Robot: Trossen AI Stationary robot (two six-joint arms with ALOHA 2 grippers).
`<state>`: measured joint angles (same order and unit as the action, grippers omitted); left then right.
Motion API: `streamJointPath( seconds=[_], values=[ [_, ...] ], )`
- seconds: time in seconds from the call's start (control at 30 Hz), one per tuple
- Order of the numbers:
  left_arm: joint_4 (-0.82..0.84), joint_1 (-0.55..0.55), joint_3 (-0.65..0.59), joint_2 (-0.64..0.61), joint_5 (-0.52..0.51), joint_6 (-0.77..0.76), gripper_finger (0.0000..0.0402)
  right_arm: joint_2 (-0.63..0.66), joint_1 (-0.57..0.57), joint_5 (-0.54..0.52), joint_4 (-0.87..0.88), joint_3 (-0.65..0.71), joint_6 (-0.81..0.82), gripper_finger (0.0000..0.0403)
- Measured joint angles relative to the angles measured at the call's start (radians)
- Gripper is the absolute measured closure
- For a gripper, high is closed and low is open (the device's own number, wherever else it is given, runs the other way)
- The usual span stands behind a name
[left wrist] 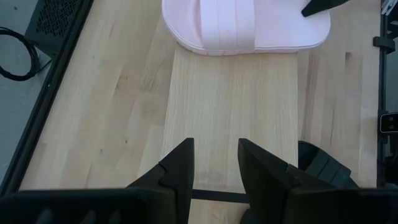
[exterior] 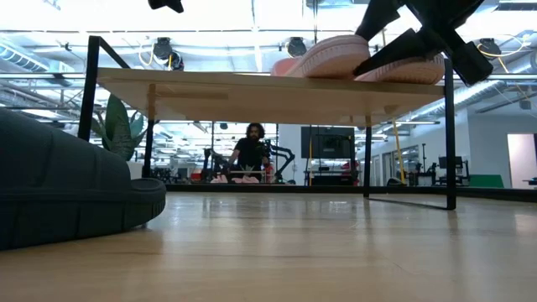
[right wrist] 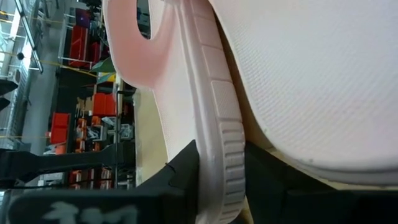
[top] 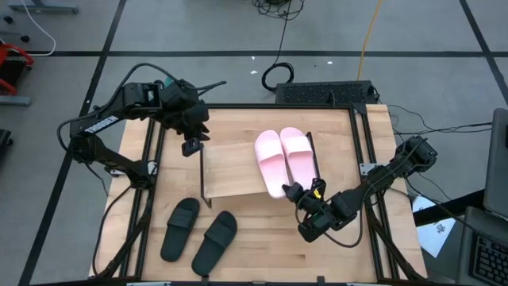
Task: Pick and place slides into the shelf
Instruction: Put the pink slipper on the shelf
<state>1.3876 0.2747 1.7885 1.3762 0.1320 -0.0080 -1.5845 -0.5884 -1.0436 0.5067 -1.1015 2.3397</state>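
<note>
we see 2 pink slides on shelf top, right end | right tool grasping near edge of a pink slide | left tool unclenched, empty, over shelf left end | 2 black slides on tabletop, near-left

Overhead, table-level and wrist views share the shelf
</note>
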Motion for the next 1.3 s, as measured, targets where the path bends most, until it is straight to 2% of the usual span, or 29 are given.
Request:
streamJointPath(
  seconds=[0.7, 0.97, 1.3],
  values=[
    [-0.001, 0.000, 0.000, 0.000, 0.000, -0.013, 0.0279, 0.000, 0.000, 0.005, -0.031, 0.000, -0.056, 0.0300],
    [-0.001, 0.000, 0.000, 0.000, 0.000, -0.016, 0.0279, 0.001, 0.000, 0.100, -0.032, 0.000, -0.050, 0.0300],
    [-0.001, 0.000, 0.000, 0.000, 0.000, -0.016, 0.0279, 0.001, 0.000, 0.103, -0.033, 0.000, -0.052, 0.0300]
  ],
)
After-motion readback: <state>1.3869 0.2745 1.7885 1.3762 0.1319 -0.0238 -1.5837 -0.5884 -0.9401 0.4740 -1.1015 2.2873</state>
